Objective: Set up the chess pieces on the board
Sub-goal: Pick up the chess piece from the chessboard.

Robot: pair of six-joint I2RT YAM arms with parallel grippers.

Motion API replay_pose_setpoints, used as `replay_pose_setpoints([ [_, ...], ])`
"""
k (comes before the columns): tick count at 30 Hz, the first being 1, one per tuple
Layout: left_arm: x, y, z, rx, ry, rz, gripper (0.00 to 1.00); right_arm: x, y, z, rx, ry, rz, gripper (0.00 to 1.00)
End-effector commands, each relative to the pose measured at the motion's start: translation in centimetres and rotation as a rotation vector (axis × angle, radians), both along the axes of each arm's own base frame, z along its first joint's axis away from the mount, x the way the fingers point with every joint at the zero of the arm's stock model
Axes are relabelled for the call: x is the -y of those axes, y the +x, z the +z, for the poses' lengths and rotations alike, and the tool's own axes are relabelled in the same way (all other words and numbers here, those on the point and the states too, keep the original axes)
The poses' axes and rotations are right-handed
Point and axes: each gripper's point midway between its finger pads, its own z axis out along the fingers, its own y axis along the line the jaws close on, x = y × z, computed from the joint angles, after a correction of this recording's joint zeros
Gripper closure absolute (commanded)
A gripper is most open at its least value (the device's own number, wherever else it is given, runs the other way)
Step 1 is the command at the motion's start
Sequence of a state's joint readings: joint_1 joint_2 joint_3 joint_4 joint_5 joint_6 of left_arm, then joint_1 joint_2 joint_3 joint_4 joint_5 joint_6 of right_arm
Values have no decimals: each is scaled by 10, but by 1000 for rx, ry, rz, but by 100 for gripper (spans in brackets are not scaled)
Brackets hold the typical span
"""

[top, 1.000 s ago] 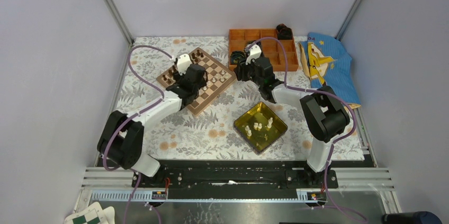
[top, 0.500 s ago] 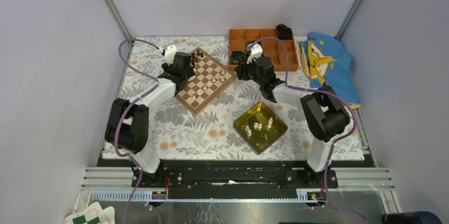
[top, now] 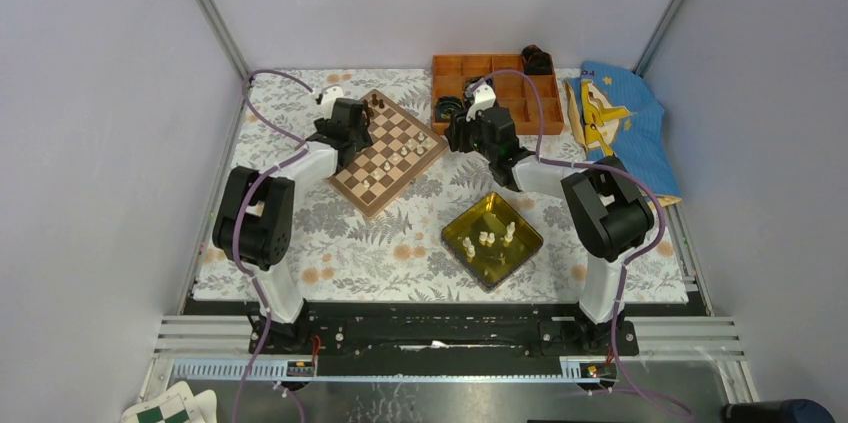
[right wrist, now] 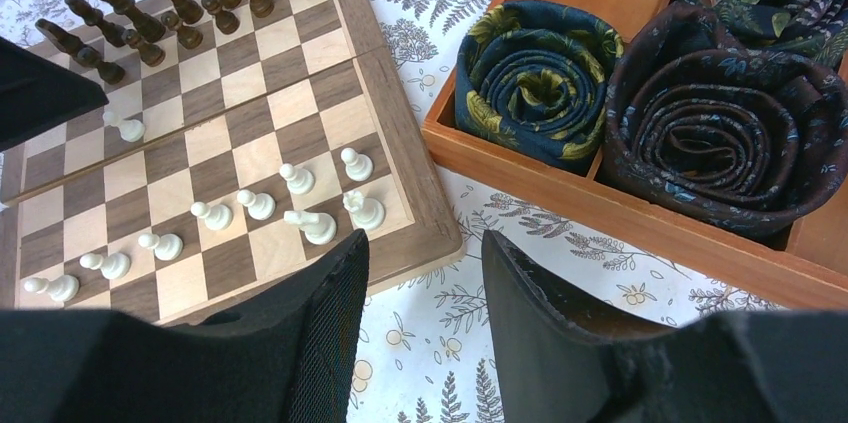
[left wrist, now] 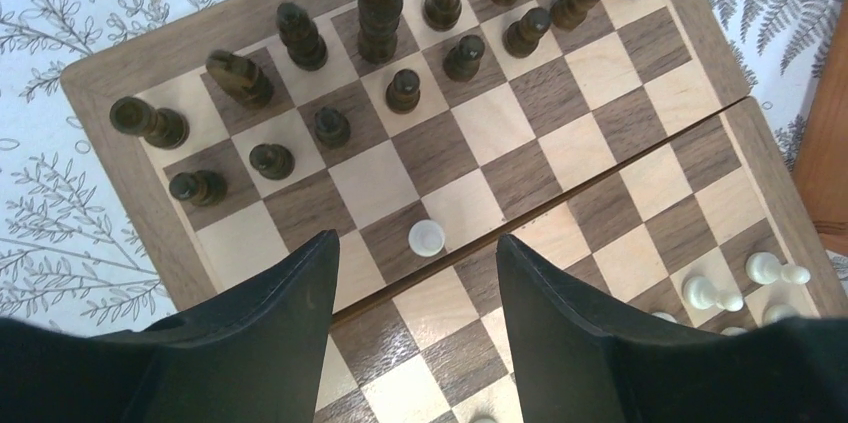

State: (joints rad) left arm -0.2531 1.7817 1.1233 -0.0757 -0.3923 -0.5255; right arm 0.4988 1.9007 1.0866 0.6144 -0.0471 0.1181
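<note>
From above, we see the board (top: 388, 155) angled on a fern-print cloth (top: 330, 243) between pale walls (top: 420, 3). A yellow tray (top: 518, 216) holds several white pieces (top: 490, 238), and an orange box (top: 480, 58) sits beyond. Lettering on a blue bag (top: 625, 123) is too small to read.

At the left wrist, the left gripper (left wrist: 415, 283) stands open and empty over the board, a lone white pawn (left wrist: 427, 237) just ahead and dark pieces (left wrist: 380, 13) beyond.

At the right wrist, the right gripper (right wrist: 425, 293) gapes empty beside the board's edge, and rolled fabrics (right wrist: 540, 83) fill part of the box.
</note>
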Motion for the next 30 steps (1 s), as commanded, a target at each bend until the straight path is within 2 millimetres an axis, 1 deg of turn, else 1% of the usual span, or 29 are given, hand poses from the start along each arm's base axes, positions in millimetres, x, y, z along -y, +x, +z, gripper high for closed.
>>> replay_pose_setpoints([
  [1, 4, 23, 18, 77, -6, -34, 34, -6, 15, 30, 67, 54, 3, 47],
  [9, 6, 24, 7, 53, 2, -52, 36, -5, 16, 28, 64, 53, -1, 47],
  [17, 6, 29, 6, 67, 9, -56, 38, -4, 15, 27, 62, 57, -1, 47],
  [30, 6, 33, -4, 43, 27, -64, 41, -1, 15, 24, 58, 55, -5, 47],
])
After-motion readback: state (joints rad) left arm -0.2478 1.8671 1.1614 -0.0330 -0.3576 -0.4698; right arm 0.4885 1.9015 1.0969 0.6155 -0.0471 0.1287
